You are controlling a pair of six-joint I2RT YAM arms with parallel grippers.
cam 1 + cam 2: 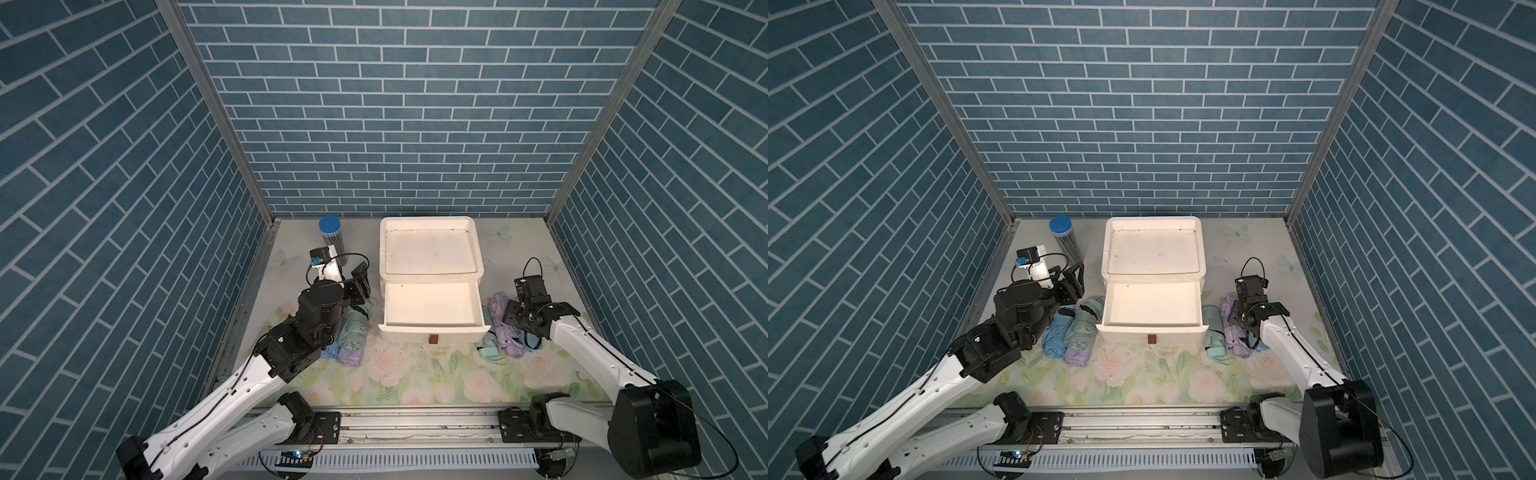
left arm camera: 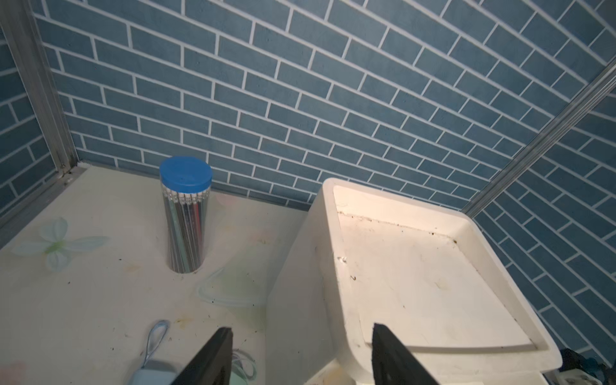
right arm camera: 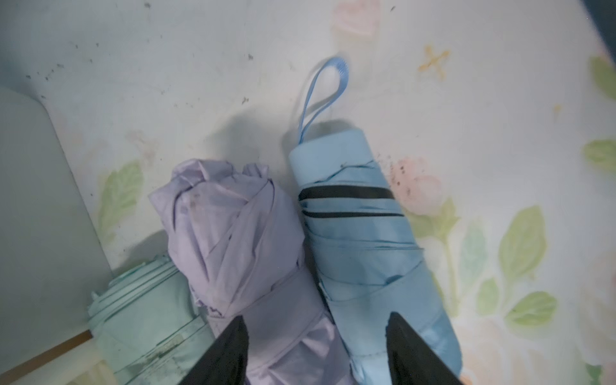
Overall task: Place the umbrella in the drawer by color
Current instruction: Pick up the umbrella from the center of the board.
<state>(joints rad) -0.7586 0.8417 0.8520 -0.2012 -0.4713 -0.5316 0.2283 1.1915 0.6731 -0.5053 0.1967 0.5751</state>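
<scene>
The right fingers (image 3: 230, 353) are spread and unloaded, over the seam between the purple umbrella (image 3: 233, 233) and the blue umbrella (image 3: 360, 240). The green umbrella (image 3: 150, 316) alongside is partly cut off. The left fingers (image 2: 213, 360) are spread and empty, bases cropped. The drawer (image 1: 432, 332) stands open between both pairs.

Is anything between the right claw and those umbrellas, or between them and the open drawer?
Nothing blocks the open right gripper from the lilac folded umbrella and light blue folded umbrella below it. A mint green folded umbrella lies between them and the empty white drawer.
</scene>
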